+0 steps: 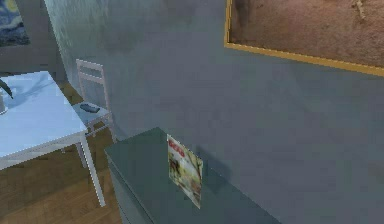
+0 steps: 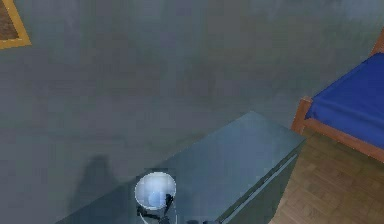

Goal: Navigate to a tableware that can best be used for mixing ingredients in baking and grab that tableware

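Fingers point(image 2: 172, 200) first: thin dark lines at the bottom of my arm side view, right up against a small round bowl point(image 2: 154, 188) with a white rim and a pale blue inside. I cannot tell whether they grasp it or hang loose. The gripper point(image 2: 166, 204) and the bowl both sit in front of the dresser top, so the bowl may be held or just resting there.

The bowl is at the lower-left part of the dark grey dresser point(image 2: 235, 160), which runs up toward the view's right along the grey wall point(image 2: 180, 70). Past the dresser's far end is a bed point(image 2: 352, 92) with a blue cover and an orange-brown wooden frame, on wood floor point(image 2: 340, 190). A corner of a gold-framed picture point(image 2: 12, 28) shows at top left.

In the forward view a magazine point(image 1: 185, 170) stands on edge on the dresser, close to the wall, with the gold-framed picture high at the right. At the left is a white table point(image 1: 35, 125). Behind it, by the wall, a white chair point(image 1: 93, 85) has a small dark thing point(image 1: 90, 107) on its seat. A blue-and-yellow painting point(image 1: 12, 22) fills the top left corner.
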